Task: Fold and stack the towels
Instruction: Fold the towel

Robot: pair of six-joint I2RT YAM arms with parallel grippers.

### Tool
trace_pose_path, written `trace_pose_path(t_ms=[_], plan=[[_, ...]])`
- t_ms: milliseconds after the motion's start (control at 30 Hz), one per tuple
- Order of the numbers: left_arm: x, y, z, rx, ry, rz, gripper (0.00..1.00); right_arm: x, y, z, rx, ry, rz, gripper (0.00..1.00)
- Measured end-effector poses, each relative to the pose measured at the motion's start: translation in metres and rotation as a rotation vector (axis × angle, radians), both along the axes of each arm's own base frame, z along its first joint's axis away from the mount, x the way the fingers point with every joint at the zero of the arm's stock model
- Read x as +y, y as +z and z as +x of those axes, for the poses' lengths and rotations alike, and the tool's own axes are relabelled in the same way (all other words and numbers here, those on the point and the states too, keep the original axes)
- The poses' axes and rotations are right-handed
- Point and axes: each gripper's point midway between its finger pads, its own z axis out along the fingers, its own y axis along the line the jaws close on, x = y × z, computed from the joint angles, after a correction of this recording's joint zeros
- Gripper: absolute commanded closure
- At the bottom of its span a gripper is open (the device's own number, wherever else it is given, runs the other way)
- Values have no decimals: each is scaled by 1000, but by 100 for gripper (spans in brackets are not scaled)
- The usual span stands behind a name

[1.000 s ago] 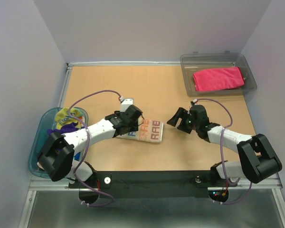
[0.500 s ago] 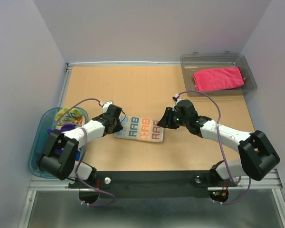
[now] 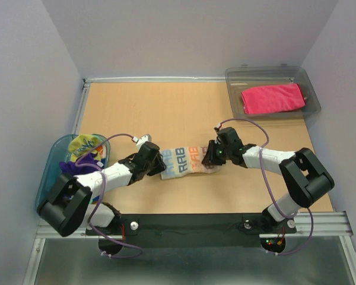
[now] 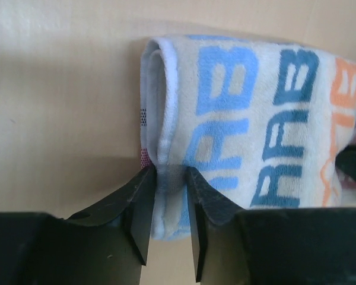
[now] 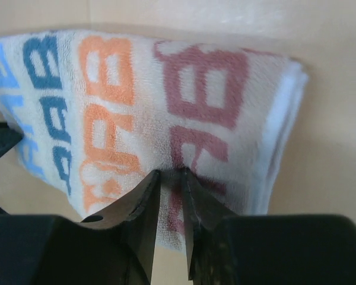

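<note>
Now my left claw (image 4: 169, 178) pinches the towel (image 3: 184, 161) at nine o'clock, my right claw (image 5: 170, 178) at three, so I can lift it level and folded.

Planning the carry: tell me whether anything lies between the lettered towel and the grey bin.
Nothing visible: bare table runs from the lettered towel to the grey bin. The left claw and the right claw pinch its ends.
</note>
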Motion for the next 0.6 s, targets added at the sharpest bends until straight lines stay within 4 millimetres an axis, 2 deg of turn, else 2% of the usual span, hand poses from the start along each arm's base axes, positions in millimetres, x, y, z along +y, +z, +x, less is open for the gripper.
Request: trace_pose_path(t_ms=[100,200,300,400,500,600], plan=[[-2,10,-10,-19,0,-39,45,-21,8,5,-29,-46,-15,62],[2,24,-17,-51,17,-69,37,-35,30,6,-82,-82,-9,48],[0,33,-25,-73,22,-102,36,-38,56,8,-152,-101,14,46],[-3,30,-39,-58,6,-121,36,-43,76,11,-209,-130,35,46],[-3,19,-49,-25,-1,-112,39,-57,70,12,-190,-177,26,48],[-3,8,-54,10,-1,-91,43,-76,47,8,-121,-228,-1,49]])
